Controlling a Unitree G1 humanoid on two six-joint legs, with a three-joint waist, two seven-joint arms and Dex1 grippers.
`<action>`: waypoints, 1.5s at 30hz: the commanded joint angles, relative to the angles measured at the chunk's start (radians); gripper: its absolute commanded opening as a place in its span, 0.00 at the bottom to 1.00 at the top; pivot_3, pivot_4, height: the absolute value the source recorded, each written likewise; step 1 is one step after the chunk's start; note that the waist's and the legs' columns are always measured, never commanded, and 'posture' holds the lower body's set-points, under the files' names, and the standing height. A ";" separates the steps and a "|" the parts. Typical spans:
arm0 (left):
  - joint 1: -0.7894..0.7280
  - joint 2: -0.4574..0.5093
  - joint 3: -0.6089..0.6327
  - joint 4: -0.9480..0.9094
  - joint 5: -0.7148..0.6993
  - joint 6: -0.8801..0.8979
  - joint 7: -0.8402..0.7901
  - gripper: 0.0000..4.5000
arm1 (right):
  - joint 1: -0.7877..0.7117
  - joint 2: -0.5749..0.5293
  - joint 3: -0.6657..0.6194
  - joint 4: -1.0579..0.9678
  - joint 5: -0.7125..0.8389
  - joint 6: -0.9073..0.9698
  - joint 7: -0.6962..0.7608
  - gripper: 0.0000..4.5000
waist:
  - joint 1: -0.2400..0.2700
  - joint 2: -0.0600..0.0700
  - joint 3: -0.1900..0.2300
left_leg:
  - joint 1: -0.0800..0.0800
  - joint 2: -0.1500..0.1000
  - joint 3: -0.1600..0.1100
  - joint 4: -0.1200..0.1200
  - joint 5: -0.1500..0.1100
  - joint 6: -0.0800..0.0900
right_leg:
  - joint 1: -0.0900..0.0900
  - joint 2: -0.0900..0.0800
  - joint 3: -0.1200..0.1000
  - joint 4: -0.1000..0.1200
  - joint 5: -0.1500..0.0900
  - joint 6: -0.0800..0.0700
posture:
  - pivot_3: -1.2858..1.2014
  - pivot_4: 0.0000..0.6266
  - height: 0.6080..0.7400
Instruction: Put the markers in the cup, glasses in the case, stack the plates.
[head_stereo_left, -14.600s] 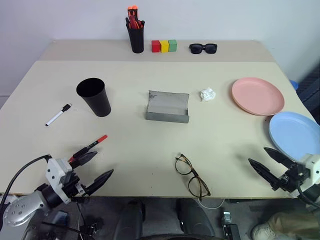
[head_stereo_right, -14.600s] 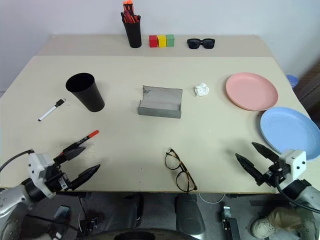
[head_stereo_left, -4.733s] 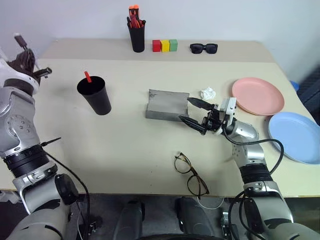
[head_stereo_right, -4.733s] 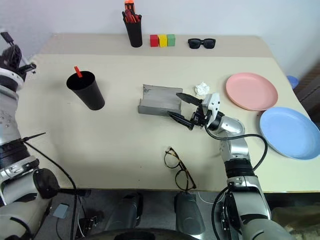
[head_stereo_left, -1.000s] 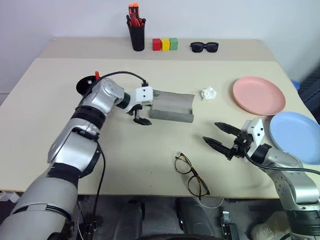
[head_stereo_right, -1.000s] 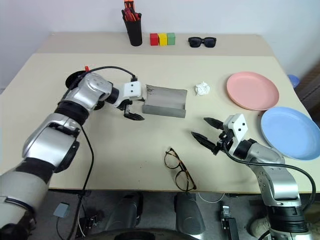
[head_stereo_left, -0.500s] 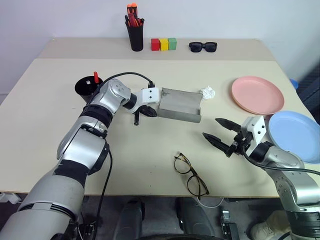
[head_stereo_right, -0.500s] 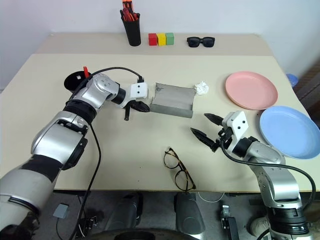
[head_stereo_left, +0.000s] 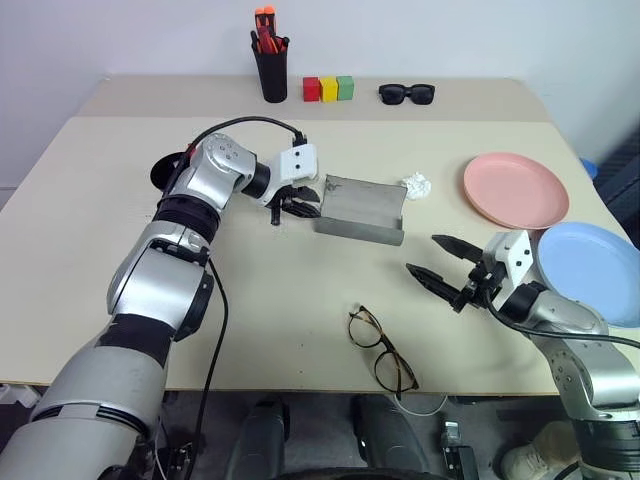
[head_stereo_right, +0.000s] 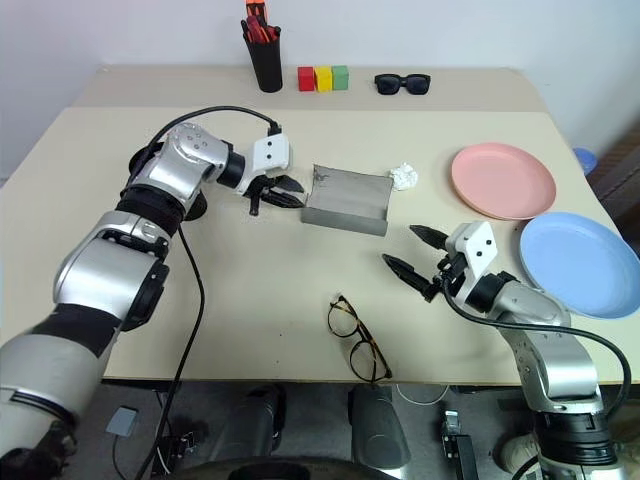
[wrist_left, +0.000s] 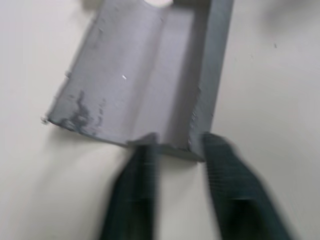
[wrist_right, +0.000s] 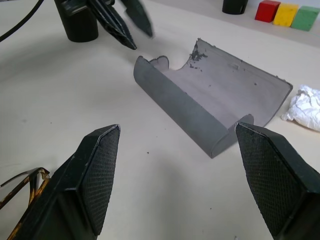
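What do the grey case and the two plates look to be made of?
The case: probably stiff board or plastic under a matte grey, felt-like covering; its top edge is frayed and scuffed. The pink plate and blue plate: likely moulded plastic, with smooth uniform colour, a soft satin sheen and thin raised rims.

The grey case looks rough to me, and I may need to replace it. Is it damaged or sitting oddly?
Yes. The open grey case has a chipped, ragged corner on its lid, near the left claw, with dark scuffs along that edge. It also lies turned at an angle to the table edge, with a crumpled white paper ball beside its far end.
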 joint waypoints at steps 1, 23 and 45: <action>-0.049 -0.030 0.002 -0.003 0.014 -0.011 0.020 0.77 | -0.029 -0.010 -0.017 -0.019 0.005 -0.001 -0.002 0.84 | 0.000 0.000 0.000 | 0.000 0.000 0.000 0.000 0.000 0.000 | 0.000 0.000 0.000 0.000 0.000 0.000 | 0.52 0.24 1.00; -0.060 -0.152 -0.086 0.146 0.180 -0.045 0.128 0.01 | 0.046 -0.002 -0.044 -0.077 0.010 -0.003 -0.056 0.84 | 0.000 0.000 0.000 | 0.000 0.000 0.000 0.000 0.000 0.000 | 0.000 0.000 0.000 0.001 0.000 0.000 | 0.52 0.24 1.00; 0.477 0.152 -0.036 -0.900 0.018 0.447 -0.167 0.01 | 0.068 -0.022 -0.078 -0.072 0.023 0.013 -0.026 0.84 | 0.002 0.001 0.000 | 0.004 0.000 0.000 0.001 0.000 0.000 | 0.002 0.000 0.001 0.005 0.000 0.000 | 0.52 0.24 1.00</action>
